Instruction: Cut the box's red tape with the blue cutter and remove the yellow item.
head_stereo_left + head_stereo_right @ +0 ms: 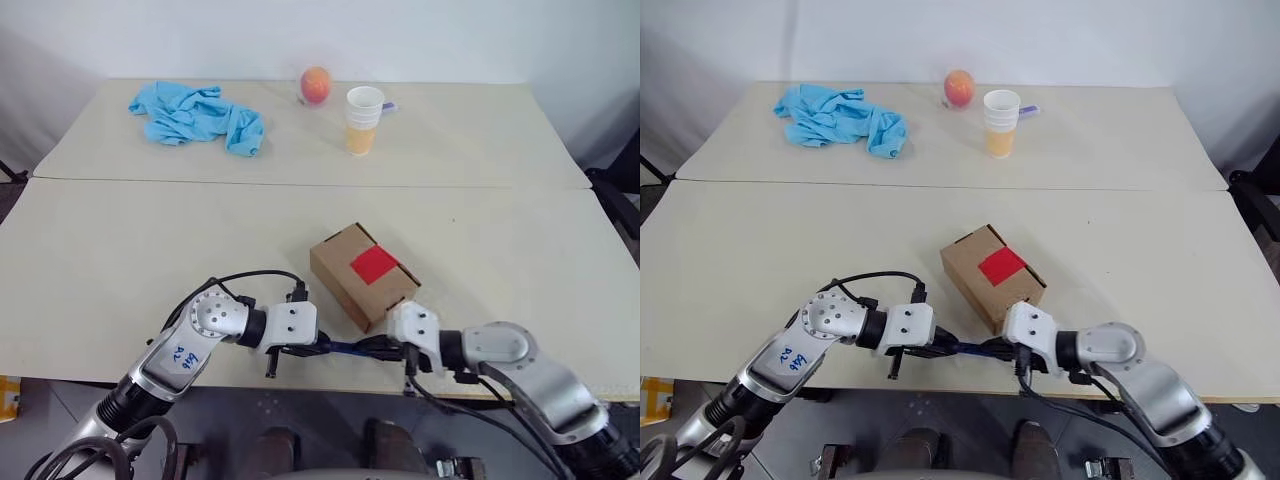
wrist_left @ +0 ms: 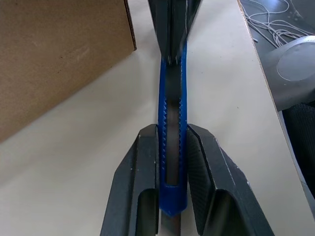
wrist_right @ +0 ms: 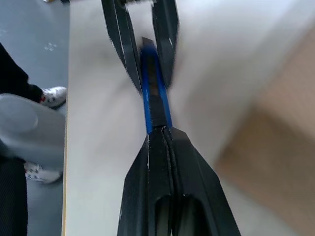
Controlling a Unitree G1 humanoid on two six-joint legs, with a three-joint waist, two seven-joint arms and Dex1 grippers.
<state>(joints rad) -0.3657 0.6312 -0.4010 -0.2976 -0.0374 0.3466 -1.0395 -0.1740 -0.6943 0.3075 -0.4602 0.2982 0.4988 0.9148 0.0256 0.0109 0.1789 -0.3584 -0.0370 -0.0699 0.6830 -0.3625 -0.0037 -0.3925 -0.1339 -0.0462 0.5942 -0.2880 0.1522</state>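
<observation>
I see two pale tables (image 1: pixel 150 250) butted together before a white wall, the box (image 1: pixel 363 275) with red tape (image 1: pixel 374 264) near centre, and both the left gripper (image 2: pixel 172 162) and right gripper (image 3: pixel 160 130) clenched on the blue cutter (image 1: pixel 345 348) at the near edge.

The slim blue cutter (image 2: pixel 172 123) lies level, pinched at either end between my left claw (image 2: pixel 172 162) and right claw (image 3: pixel 160 129). Just beyond both claws sits the brown box (image 1: pixel 362 276), closed, red tape (image 1: pixel 374 264) square on top.
</observation>
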